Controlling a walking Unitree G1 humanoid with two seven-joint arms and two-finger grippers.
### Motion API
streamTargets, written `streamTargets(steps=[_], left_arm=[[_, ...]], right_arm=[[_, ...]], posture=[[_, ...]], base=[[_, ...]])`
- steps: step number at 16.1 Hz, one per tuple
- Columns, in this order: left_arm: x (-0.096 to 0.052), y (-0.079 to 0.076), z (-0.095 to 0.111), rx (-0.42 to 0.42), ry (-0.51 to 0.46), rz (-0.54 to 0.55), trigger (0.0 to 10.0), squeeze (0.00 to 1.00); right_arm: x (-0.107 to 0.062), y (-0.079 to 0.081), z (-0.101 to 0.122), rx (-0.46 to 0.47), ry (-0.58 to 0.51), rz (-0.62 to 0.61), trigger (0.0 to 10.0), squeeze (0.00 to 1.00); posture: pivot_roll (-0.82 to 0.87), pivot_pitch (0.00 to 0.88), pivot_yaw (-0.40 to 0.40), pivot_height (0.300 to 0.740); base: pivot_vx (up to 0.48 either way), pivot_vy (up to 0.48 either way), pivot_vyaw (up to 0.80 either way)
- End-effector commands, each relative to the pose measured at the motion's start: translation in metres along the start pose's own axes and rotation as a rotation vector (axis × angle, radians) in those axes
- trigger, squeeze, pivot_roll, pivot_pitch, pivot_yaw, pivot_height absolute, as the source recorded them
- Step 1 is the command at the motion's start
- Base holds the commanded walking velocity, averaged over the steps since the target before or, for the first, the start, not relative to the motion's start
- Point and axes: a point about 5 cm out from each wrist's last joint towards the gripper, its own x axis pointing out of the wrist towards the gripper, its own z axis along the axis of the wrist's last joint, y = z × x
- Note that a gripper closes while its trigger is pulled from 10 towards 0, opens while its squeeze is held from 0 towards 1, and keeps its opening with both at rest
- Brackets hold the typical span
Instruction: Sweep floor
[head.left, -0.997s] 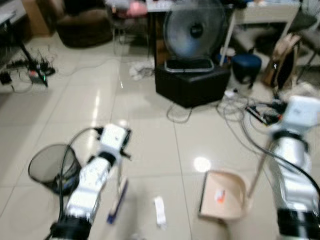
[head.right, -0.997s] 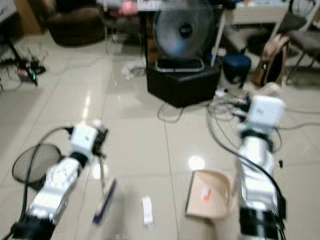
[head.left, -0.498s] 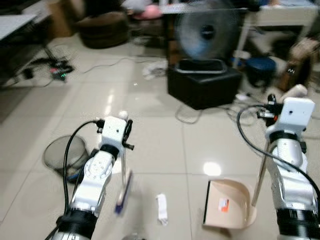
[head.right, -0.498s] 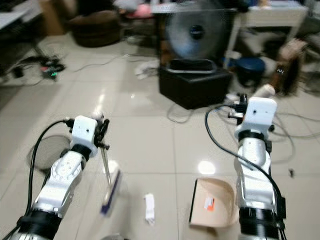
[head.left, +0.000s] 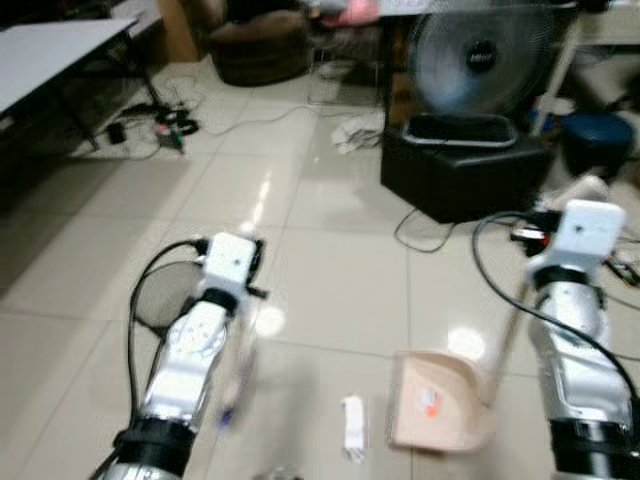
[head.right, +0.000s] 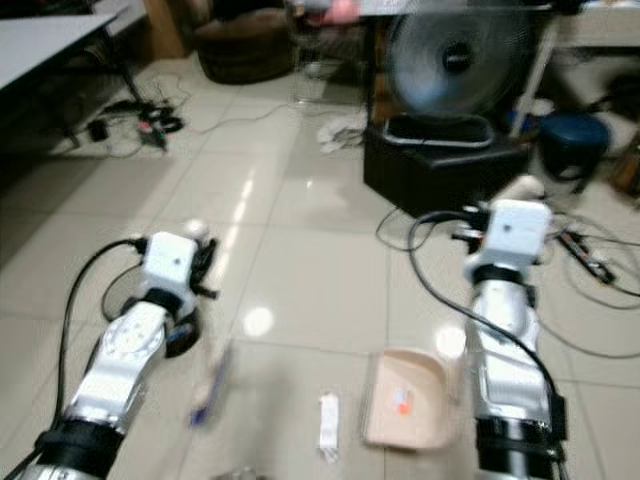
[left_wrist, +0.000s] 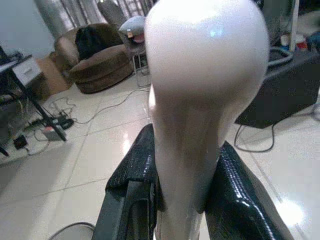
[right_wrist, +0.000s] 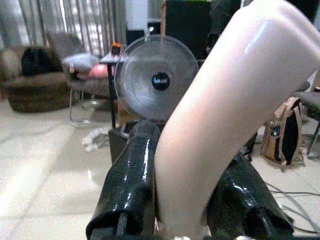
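Glossy tiled floor (head.left: 330, 270) (cables strewn), fan (head.left: 480, 60).

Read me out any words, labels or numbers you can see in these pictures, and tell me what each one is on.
No text reads clearly.
Fan: a pale brand mark on the dark hub, too blurred to read.
Dustpan: an orange sticker inside, too small and blurred to read.
White scrap on the floor: no legible print.

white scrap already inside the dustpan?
No. The white scrap lies on the floor tiles beside the dustpan, to the robot's left of its open mouth.
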Motion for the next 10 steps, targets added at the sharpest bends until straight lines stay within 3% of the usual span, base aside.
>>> streamTargets(steps=[1,10], left_arm=[[-0.0011,0.0099,0.0026,0.023,-0.012,0.022,10.0,0.0],[0.0029,0.0113,0.0052,0.036,-0.015,-0.001,10.0,0.0]], right_arm=[[-0.0008,0.0071,0.0033,0.001,-0.03,0.024,10.0,0.0],[0.0025,0.001,0.006,0.005,-0.082,-0.019,10.0,0.0]], posture=[[-0.01,0.044,0.078,0.74],[0.0,0.068,0.1,0.74]], base=[[0.0,0.0,0.0],[0.0,0.0,0.0]])
